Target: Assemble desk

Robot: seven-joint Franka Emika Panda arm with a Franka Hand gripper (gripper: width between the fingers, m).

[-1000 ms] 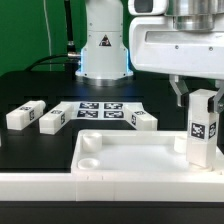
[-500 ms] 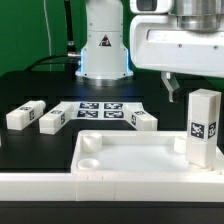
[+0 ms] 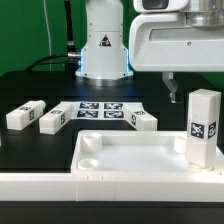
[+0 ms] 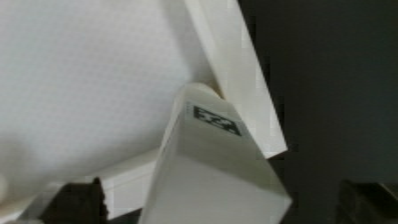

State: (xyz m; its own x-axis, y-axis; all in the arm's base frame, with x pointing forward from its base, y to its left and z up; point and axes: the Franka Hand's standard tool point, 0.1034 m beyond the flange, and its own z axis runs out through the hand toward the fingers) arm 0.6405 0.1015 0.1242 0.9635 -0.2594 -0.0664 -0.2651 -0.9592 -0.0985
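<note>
Exterior view: black table (image 3: 30,85), green backdrop (image 3: 25,30), hand (image 3: 192,86) apart above upright desk leg (image 3: 203,125).

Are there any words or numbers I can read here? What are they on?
No words or numbers can be read anywhere.
On the robot base: a black triangle sticker, its inside too small to read.
On the upright leg, the three loose legs and the marker board: black-and-white square tags, patterns only, no letters.
</note>
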